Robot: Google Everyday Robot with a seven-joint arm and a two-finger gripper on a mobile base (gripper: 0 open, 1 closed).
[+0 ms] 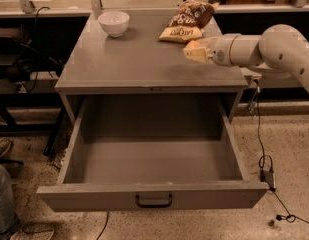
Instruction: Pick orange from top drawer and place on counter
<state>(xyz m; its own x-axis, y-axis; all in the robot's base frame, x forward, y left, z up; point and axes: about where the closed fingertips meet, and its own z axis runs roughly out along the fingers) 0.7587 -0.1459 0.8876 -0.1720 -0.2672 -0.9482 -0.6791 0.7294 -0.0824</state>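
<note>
My gripper (pixel 195 52) reaches in from the right and hovers above the right side of the counter (pixel 134 64). It is shut on the orange (pixel 192 45), a small orange patch showing between its pale fingers (pixel 198 55). The top drawer (pixel 154 159) is pulled fully open below, and its visible inside holds nothing. Its dark pull handle (pixel 154 201) sits at the front centre.
A white bowl (pixel 113 23) stands at the counter's back left. A brown and yellow chip bag (pixel 188 20) lies at the back right, just behind the gripper. A cable (pixel 264 149) hangs down at the cabinet's right. A person's leg (pixel 6 199) shows at the lower left.
</note>
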